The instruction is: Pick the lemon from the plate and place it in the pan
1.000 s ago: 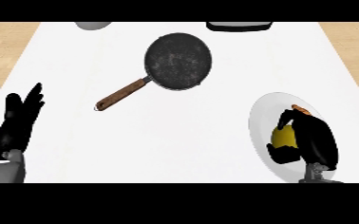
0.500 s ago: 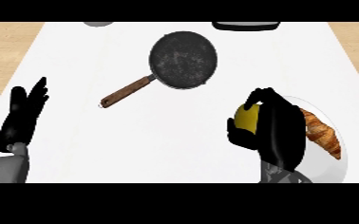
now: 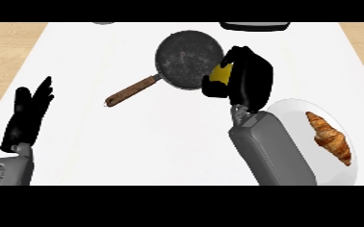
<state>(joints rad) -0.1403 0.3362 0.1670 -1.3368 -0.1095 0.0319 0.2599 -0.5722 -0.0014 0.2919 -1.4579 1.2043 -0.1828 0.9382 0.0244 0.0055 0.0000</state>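
The left hand (image 3: 27,118) rests open at the left edge, fingers up. The pan (image 3: 186,60) lies mid-counter, handle toward the lower left. At its right rim the right hand (image 3: 245,77) curls round the lemon (image 3: 222,74), mostly hiding it. A croissant (image 3: 329,137) lies on the plate (image 3: 295,115) at right.

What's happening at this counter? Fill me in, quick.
The robot's right hand is curled round a yellow lemon and holds it at the right rim of the black pan, which has a brown handle pointing toward the lower left. The lemon is off the white plate, where only a croissant lies. The left hand rests open at the left edge, fingers up. The lemon is not yet released into the pan.
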